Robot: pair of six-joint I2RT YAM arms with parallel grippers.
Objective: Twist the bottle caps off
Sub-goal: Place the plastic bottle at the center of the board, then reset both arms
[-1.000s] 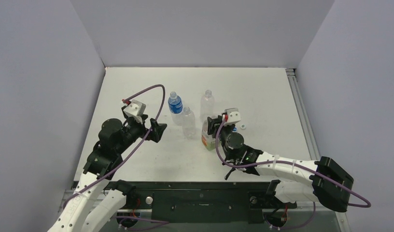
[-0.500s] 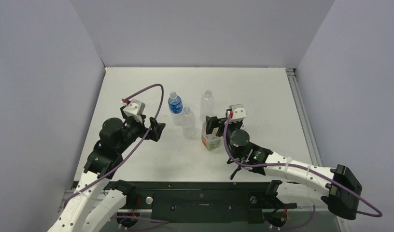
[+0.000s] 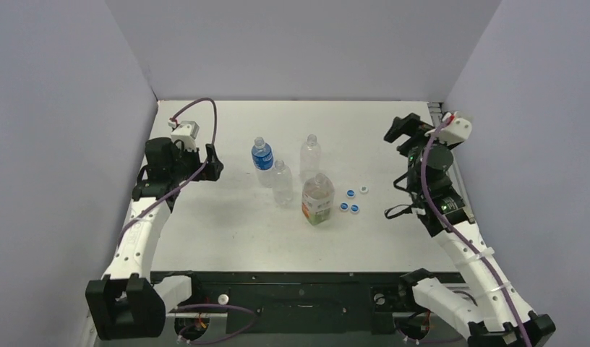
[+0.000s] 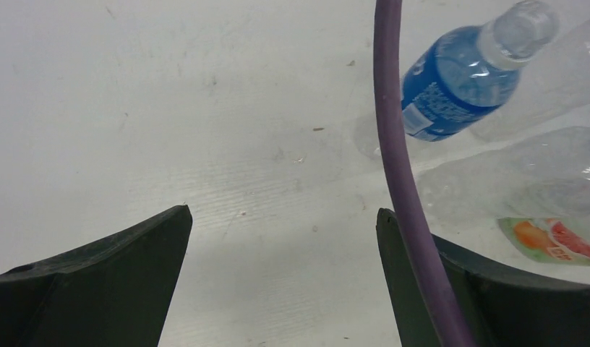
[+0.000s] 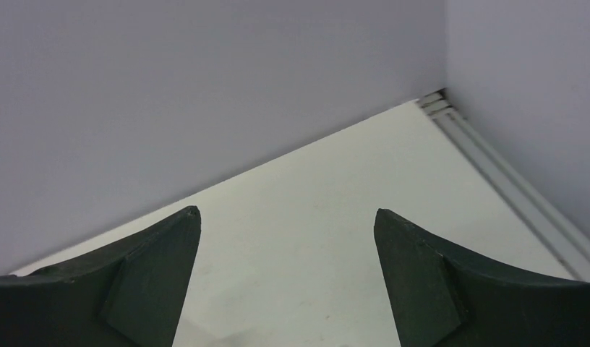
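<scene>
Several small clear bottles stand mid-table: a blue-labelled one (image 3: 262,160), two plain ones (image 3: 281,185) (image 3: 311,154) and a wider orange-and-green-labelled one (image 3: 317,202). Loose on the table to their right lie the bottle caps: three blue (image 3: 350,194) (image 3: 343,206) (image 3: 355,210) and one white (image 3: 364,189). My left gripper (image 3: 214,164) hangs open to the left of the bottles, nothing between its fingers (image 4: 133,267); its wrist view shows the blue-labelled bottle (image 4: 451,79). My right gripper (image 3: 399,130) is open and empty at the far right, facing the back wall (image 5: 205,87).
Grey walls enclose the table on three sides. A metal rail (image 3: 451,173) runs along the table's right edge, close beside the right arm. A purple cable (image 4: 397,144) crosses the left wrist view in front of the right finger.
My right gripper has opened, left the orange-and-green-labelled bottle and swung away to the far right. The left arm pulled back toward the left wall. The blue caps now show beside the white one.
</scene>
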